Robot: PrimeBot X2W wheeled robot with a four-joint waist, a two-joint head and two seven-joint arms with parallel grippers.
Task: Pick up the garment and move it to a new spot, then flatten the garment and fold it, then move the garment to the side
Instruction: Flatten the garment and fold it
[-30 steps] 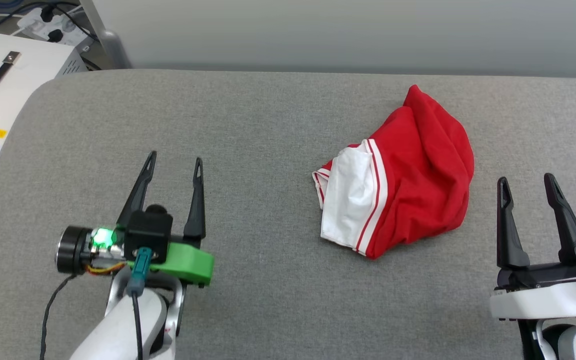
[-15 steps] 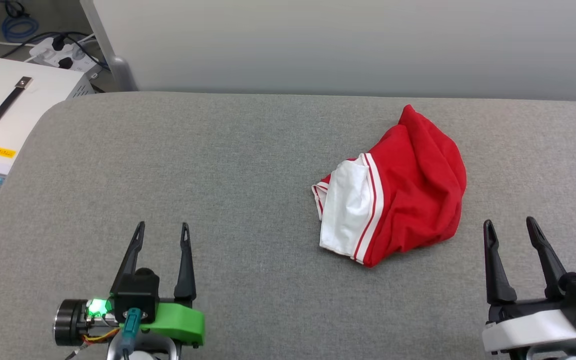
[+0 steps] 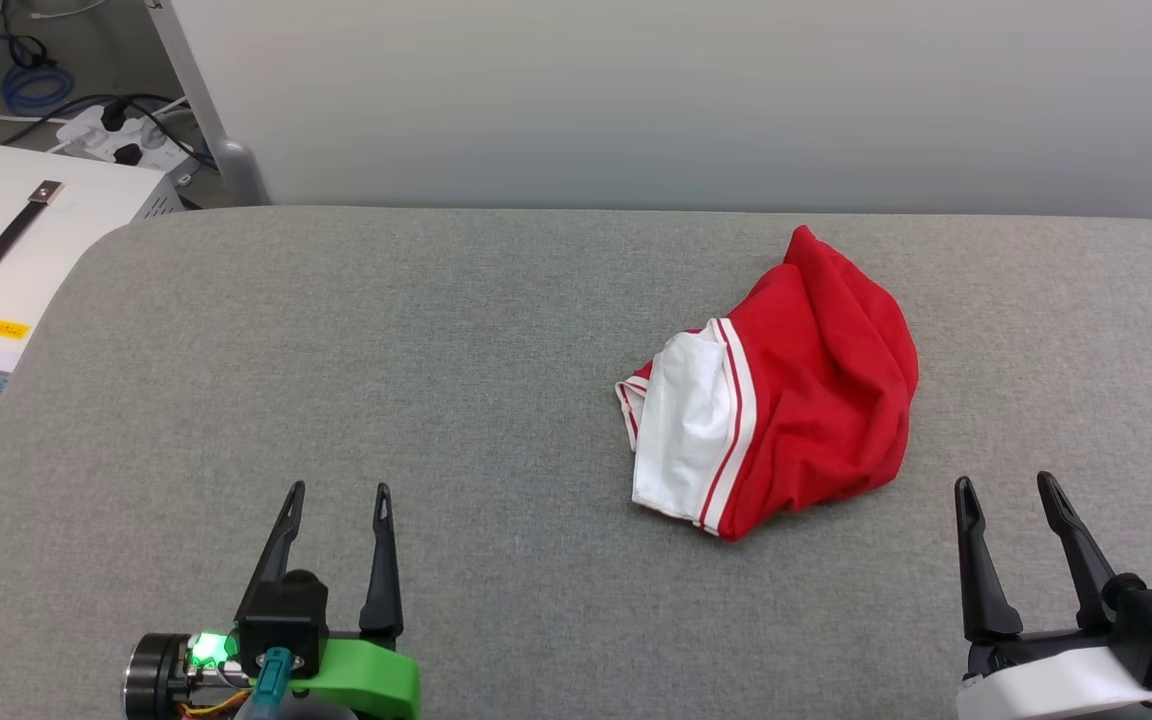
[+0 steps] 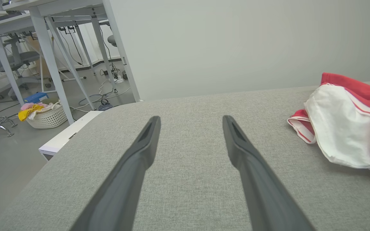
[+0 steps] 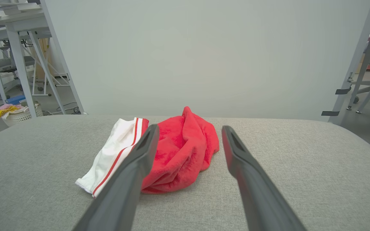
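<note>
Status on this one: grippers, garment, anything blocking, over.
Left gripper open, empty. Right gripper open, empty. Garment crumpled on the grey surface, not yet gripped. Nothing between grippers and garment.

Ahead of you: grey fabric-covered tabletop (image 3: 436, 350), rounded corners, plain pale grey partition wall (image 3: 636, 100) behind. Your left: white case with black strap handle (image 3: 26, 230), white power strip (image 3: 111, 125), white-legged desks (image 4: 48, 56), white woven basket (image 4: 45, 118) holding yellow cloth, on grey floor (image 4: 5, 166).
</note>
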